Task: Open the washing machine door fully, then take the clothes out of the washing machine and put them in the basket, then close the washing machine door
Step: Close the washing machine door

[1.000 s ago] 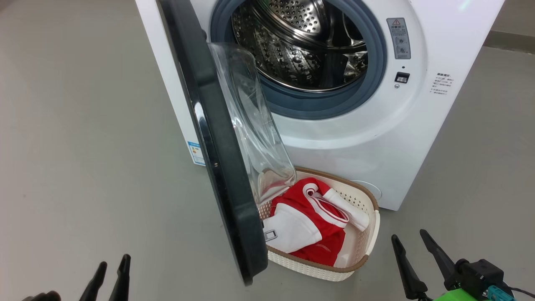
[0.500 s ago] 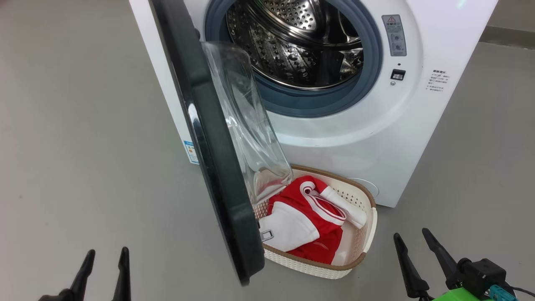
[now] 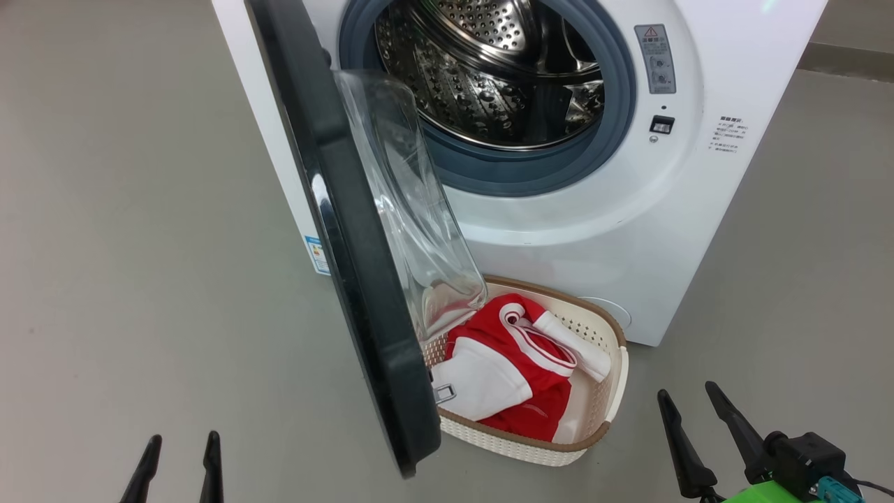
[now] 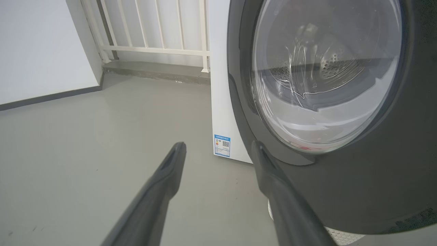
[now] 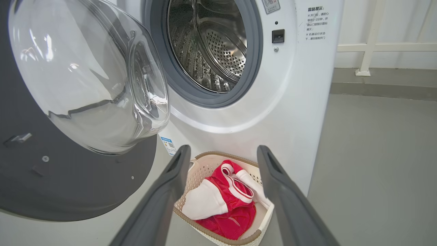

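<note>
Floor (image 3: pixel 140 244): smooth grey, matte with a soft sheen, running back to a low grey kerb (image 4: pixel 153 70). On the kerb, a white railing (image 4: pixel 153 34). A plain white wall (image 4: pixel 41 51) with a dark skirting strip meets the floor on the left side of the left wrist view.

Washing machine (image 3: pixel 594 230): white, stands on the floor. Grey gasket (image 3: pixel 531 178) rings the mouth and the perforated steel drum (image 3: pixel 489 84) is in plain sight.

Washing machine door (image 3: pixel 349 265): open, hinged on the machine's left side, swung out nearly edge-on to the head view, glass bowl facing the mouth.

Basket (image 3: pixel 517 447): on the floor just beside the machine's front base, its left end behind the door's lower edge.

Clothes (image 3: pixel 531 412): red and white, heaped inside the basket.

Right gripper (image 3: pixel 686 390): well above the floor right of the basket, fingers spread wide, holding nothing.

Left gripper (image 3: pixel 184 437): over the floor left of the door, fingers likewise wide, nothing between them.

Blue label sticker (image 3: pixel 316 253): low on the machine's left front corner.
</note>
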You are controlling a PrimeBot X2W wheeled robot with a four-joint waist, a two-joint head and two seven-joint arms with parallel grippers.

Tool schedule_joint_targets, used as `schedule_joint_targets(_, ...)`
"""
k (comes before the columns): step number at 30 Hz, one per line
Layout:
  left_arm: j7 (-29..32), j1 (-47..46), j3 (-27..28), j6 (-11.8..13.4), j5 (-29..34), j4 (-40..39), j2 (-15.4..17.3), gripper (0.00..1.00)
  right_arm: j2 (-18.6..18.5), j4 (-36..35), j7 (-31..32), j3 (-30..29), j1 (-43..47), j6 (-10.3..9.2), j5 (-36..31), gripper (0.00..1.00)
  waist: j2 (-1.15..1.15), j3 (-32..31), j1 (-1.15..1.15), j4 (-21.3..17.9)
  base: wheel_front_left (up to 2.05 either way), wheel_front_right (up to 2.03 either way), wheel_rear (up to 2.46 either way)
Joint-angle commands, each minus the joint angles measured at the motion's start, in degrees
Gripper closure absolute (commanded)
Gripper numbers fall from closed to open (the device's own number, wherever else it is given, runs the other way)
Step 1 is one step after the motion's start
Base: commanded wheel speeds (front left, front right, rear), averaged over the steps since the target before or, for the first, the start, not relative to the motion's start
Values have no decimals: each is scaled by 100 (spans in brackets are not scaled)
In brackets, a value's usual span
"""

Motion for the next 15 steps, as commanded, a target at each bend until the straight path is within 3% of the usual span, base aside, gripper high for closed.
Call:
schedule_joint_targets(1, -70, -110, 207, -31, 19, -125, 39, 0, -41, -146, -37, 88, -147, 28, -42, 0, 0, 5, 0, 6, 0, 0, 0)
schedule_joint_targets(11, -70, -161, 95, -31, -182, -49, 21, 0, -38, -149, -37, 92, -179, 28, -47, 0, 0, 37, 0, -7, 0, 0, 0)
schedule_joint_targets(15, -70, -270, -52, -31, -872, 66, 18, 75, -38, -137, -37, 92, -192, 28, -44, 0, 0, 55, 0, -15, 0, 0, 0)
